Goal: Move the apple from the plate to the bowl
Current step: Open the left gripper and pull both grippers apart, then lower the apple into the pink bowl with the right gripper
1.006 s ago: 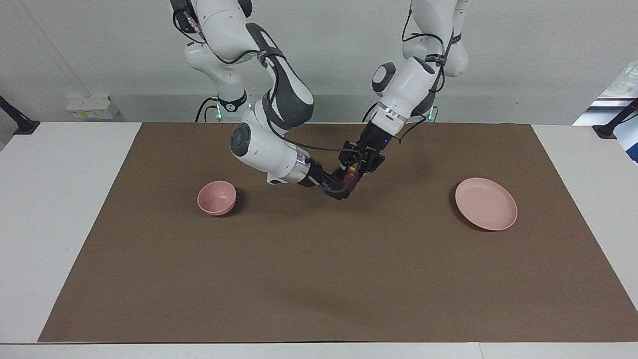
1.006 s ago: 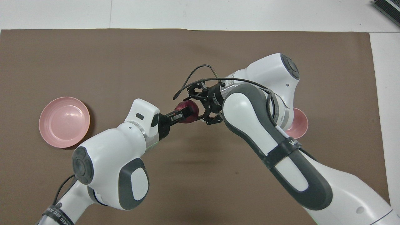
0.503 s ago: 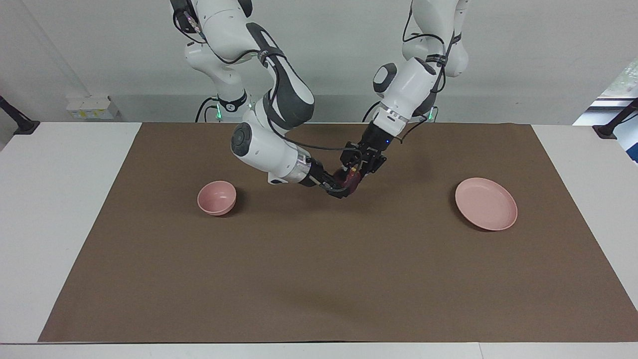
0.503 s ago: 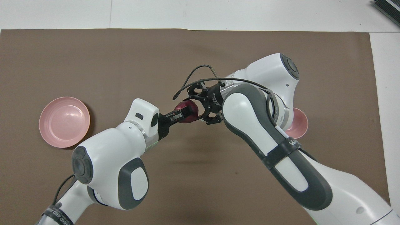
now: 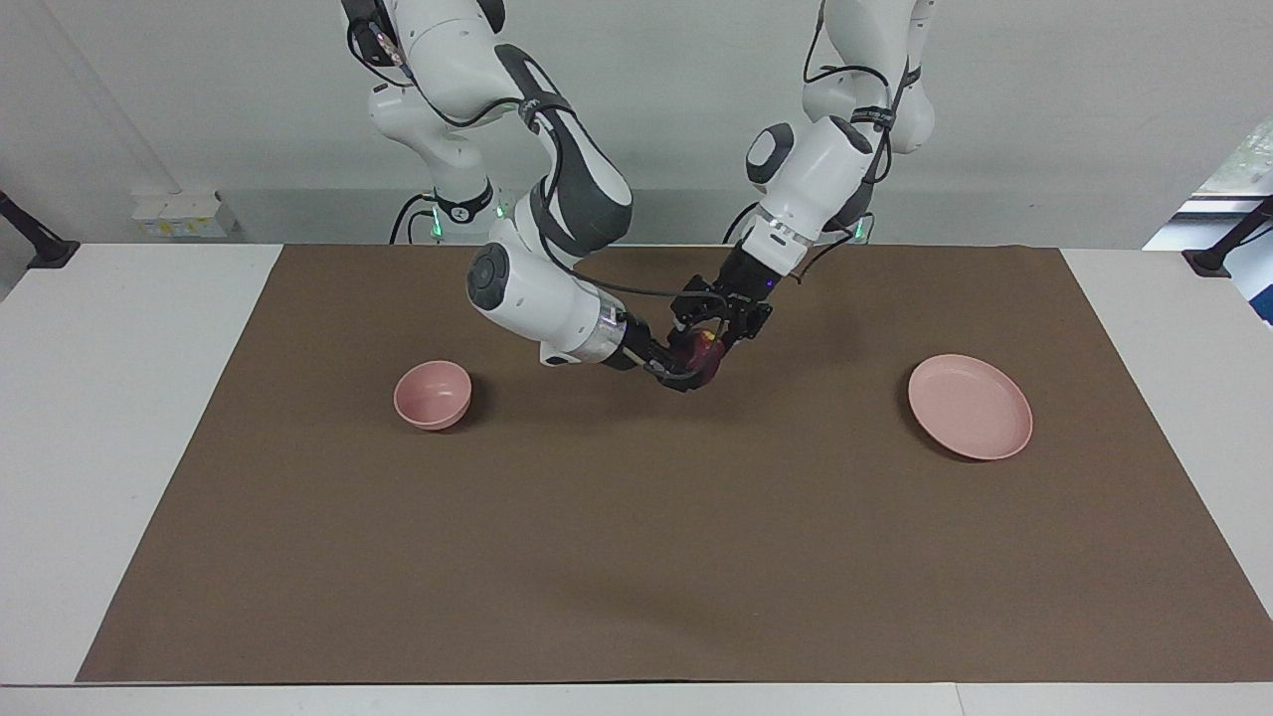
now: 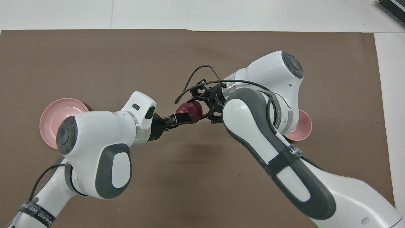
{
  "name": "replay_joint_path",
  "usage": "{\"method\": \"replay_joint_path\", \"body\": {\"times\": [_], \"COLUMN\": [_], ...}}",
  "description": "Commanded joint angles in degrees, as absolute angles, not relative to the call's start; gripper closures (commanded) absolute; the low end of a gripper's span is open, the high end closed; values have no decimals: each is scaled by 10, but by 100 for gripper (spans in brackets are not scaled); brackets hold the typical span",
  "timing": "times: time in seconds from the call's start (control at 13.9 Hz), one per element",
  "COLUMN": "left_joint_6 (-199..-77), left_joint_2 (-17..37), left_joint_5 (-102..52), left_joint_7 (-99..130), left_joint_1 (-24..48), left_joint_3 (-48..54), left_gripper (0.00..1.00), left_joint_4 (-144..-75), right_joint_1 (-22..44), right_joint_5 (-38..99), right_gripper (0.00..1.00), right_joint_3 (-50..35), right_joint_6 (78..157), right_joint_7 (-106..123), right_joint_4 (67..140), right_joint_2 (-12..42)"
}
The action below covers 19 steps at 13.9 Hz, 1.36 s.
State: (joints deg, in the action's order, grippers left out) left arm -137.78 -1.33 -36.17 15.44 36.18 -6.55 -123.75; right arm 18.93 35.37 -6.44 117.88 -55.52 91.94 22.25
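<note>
Your right gripper [image 5: 696, 370] is clamped on the apple [image 5: 707, 352] in mid-air over the bench's [image 5: 636, 557] middle; your left gripper [image 5: 718, 323], jaws spread wide, sits against the apple without gripping. Both arms angle down and meet there. Bowl [image 5: 432, 394] and plate [image 5: 970, 406] hold nothing, well apart at the right-arm and left-arm ends.

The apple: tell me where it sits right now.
The apple is in the air over the brown mat's middle, between the plate and the bowl, gripped by the right pincer, with the left pincer open beside it.
</note>
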Motion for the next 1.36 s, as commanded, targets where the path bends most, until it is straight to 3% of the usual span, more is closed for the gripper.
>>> {"method": "replay_joint_path", "body": {"times": [0.0, 0.57, 0.79, 1.29], "left_joint_6": [-1298, -1272, -1206, -971], "left_joint_2": [-26, -17, -8, 9], "left_joint_5": [-288, -91, 1, 8], "left_joint_7": [121, -7, -22, -141], "left_joint_1": [318, 192, 135, 48], "left_joint_3": [-65, -65, -64, -66], "left_gripper": [0, 0, 0, 0], "left_joint_4": [-1243, -1220, -1127, -906], "right_joint_1": [181, 163, 134, 55], "right_joint_5": [268, 134, 96, 8], "right_gripper": [100, 100, 100, 100], "right_joint_3": [-69, -62, -62, -62], "right_joint_6": [1151, 1107, 1080, 1022], "right_joint_7": [-514, -349, -245, -78], "right_joint_4": [906, 904, 890, 896], "right_joint_2": [195, 166, 163, 159]}}
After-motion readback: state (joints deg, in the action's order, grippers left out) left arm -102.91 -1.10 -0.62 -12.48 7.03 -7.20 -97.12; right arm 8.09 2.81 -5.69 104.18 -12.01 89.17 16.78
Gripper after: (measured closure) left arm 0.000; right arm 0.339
